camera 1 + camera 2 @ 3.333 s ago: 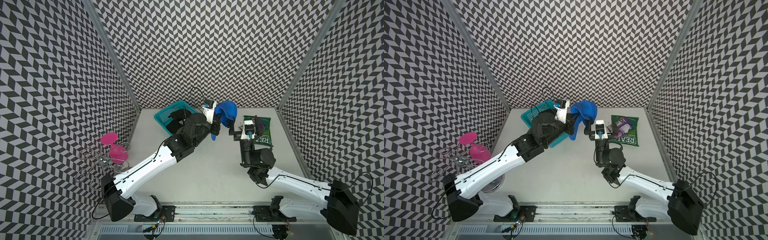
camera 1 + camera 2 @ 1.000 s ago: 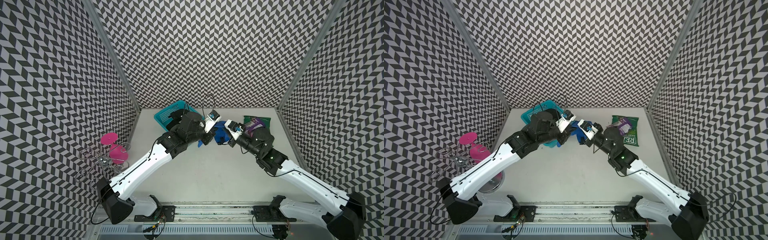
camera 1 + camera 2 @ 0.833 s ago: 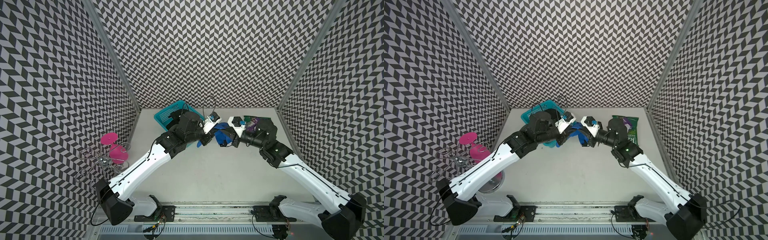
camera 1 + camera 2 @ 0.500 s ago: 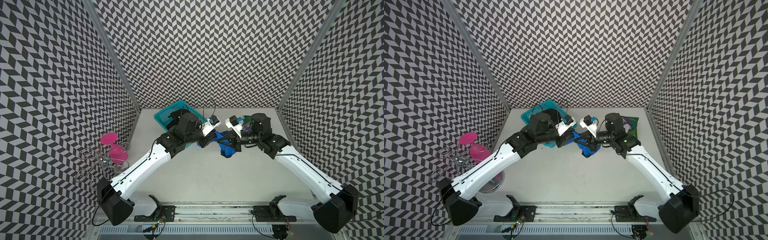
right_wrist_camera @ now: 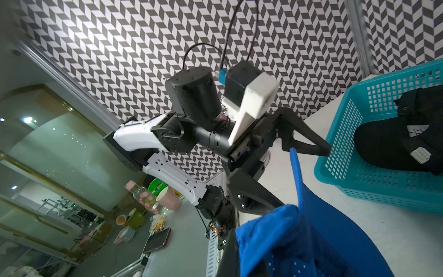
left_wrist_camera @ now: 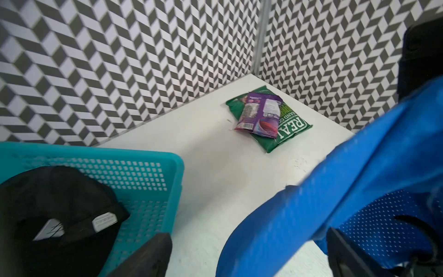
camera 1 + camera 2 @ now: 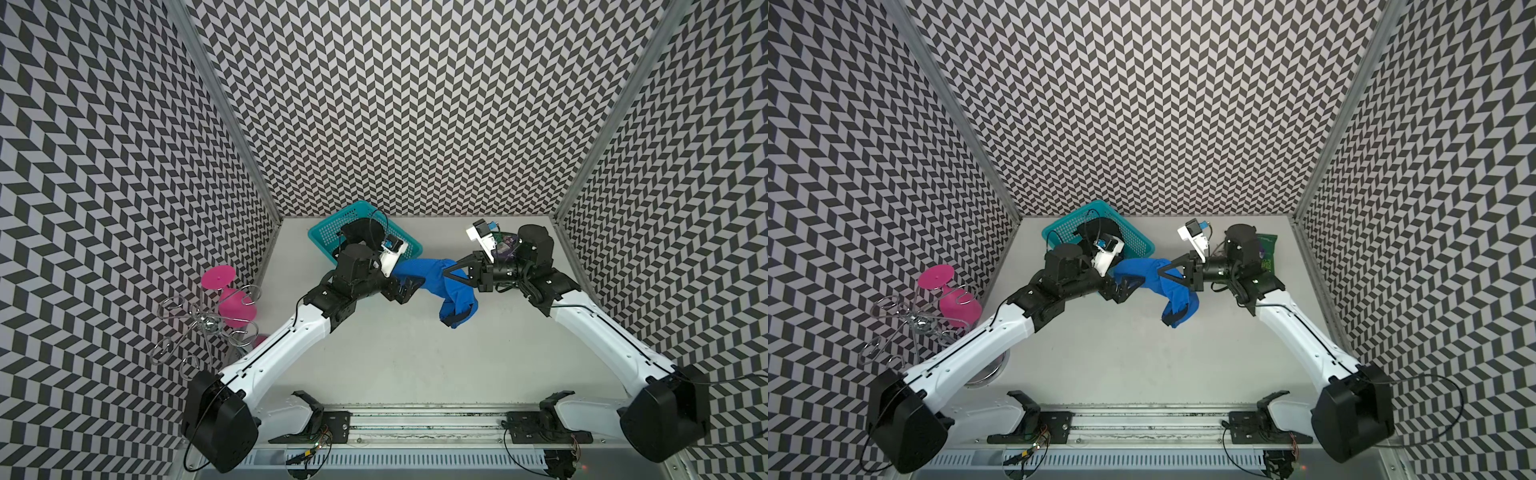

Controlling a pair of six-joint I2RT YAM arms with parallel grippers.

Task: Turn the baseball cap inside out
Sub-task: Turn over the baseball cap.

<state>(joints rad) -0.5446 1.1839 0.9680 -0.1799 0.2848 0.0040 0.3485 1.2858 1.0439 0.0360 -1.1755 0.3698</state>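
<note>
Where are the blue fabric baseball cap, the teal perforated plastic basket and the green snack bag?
blue fabric baseball cap [image 7: 419, 270]: a top view, crown cloth.
teal perforated plastic basket [image 7: 329, 231]: a top view, bare mesh wall.
green snack bag [image 6: 291, 129]: left wrist view, printed front.

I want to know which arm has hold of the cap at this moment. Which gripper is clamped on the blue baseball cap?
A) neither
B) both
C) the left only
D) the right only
D: the right gripper is shut on the blue baseball cap, which hangs from it, while the left gripper stands wide open and pinches nothing.
</note>
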